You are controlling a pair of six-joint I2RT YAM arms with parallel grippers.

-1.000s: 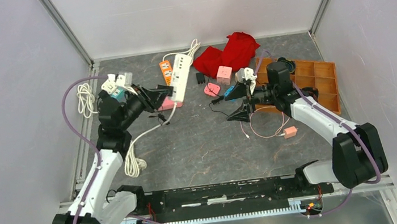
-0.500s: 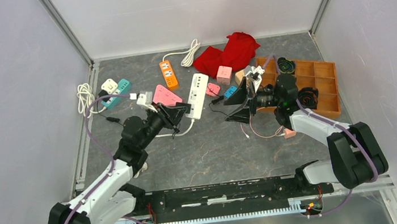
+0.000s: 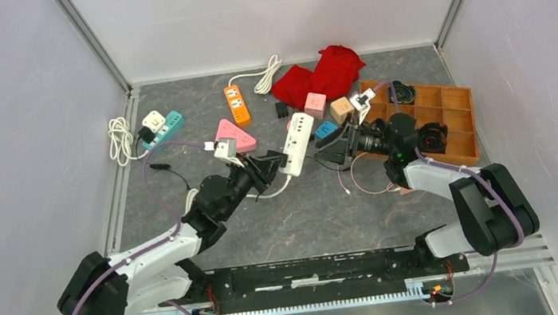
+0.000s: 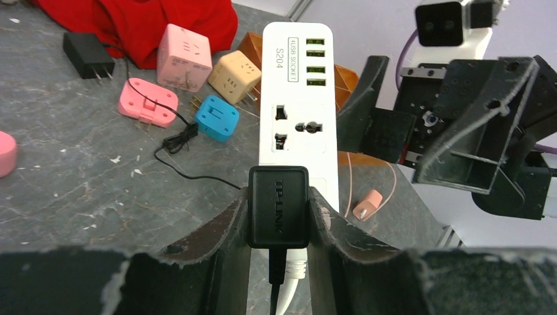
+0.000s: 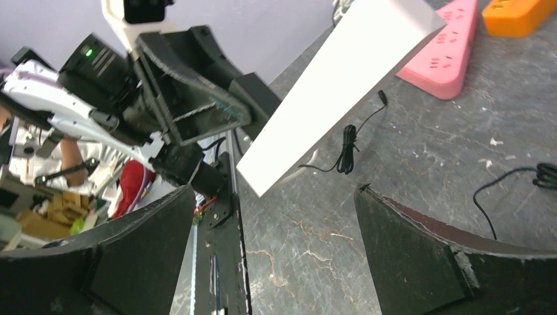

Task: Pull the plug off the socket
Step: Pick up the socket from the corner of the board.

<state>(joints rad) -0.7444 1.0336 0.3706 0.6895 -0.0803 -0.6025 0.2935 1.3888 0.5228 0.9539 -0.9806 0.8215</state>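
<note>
Filling left gripper [image 4: 278,200]: black plug [image 4: 278,211]

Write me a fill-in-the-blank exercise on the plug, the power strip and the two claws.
1. The left claw is shut on a ______ plug.
2. That plug sits in a ______ power strip.
3. The right claw, facing the strip's far end, is ______.
4. The cloth at the back of the table is ______.

Missing words: black; white; open; red
</note>
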